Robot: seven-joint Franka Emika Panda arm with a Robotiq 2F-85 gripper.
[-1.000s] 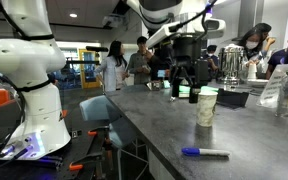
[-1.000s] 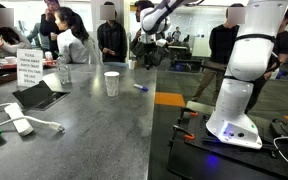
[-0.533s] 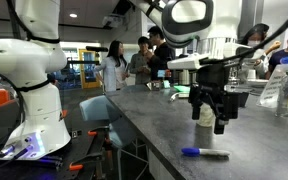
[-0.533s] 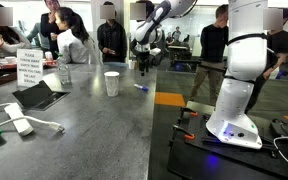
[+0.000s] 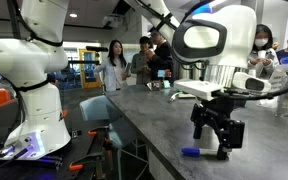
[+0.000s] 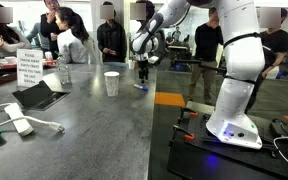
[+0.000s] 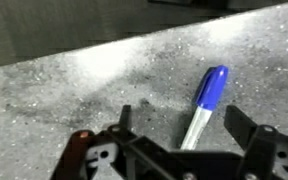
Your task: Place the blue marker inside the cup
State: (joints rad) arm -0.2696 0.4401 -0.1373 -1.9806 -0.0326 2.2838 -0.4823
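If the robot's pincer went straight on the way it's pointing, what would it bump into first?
Most likely the blue marker. In the wrist view it lies right ahead of the open pincer, flat on the grey table. I can't tell how far off it is.

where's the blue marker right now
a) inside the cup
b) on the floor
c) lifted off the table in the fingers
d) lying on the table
d: in the wrist view the marker lies flat on the table between the open fingers, and in an exterior view the cup stands apart from it.
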